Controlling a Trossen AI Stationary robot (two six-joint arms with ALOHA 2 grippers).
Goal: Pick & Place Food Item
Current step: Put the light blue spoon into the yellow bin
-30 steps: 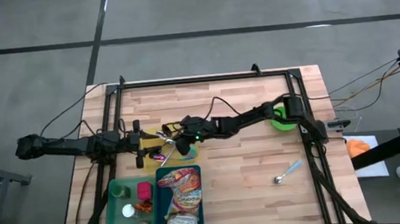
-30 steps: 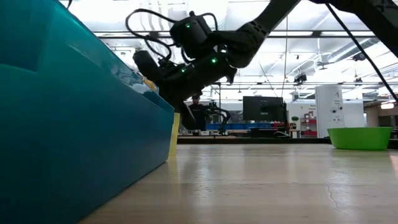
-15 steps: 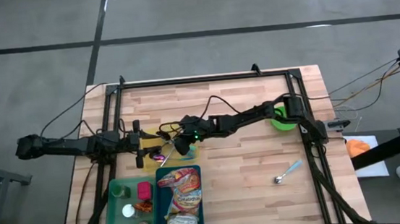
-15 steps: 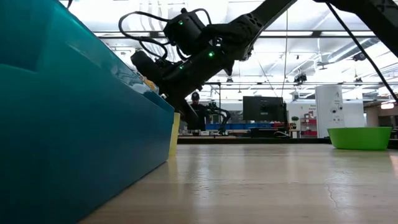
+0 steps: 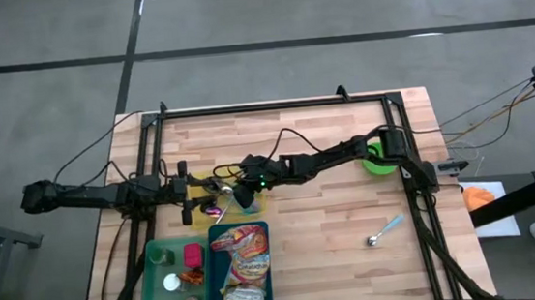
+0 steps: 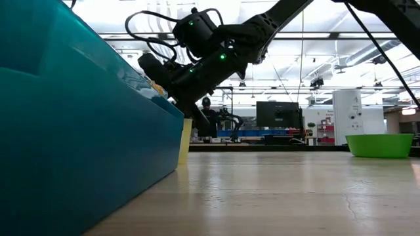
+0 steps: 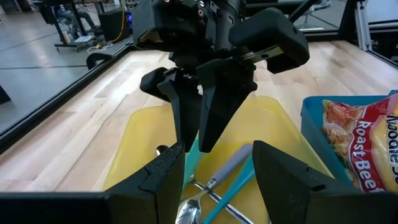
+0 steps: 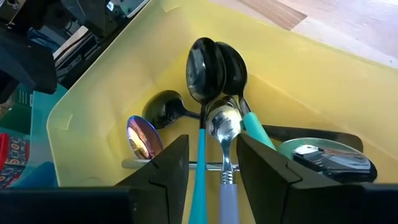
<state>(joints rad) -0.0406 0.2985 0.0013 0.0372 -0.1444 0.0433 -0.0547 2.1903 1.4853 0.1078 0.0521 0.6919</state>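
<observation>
Teal-handled spoon (image 8: 202, 130) between right claw (image 8: 211, 165) fingers.

Both arms matte black, segmented links, looped black cables. Right arm (image 5: 322, 160) has green LEDs near wrist. Pincer fingers (image 7: 214, 102) dark, wedge-shaped.

Compared with a second ago, sits at the same height over the yellow plastic tray (image 8: 93, 106): right gripper (image 8: 211, 163), jaws now parted instead of closed, around a teal-handled spoon (image 8: 203, 93). Wrist tipped a little further toward 9 o'clock.
</observation>
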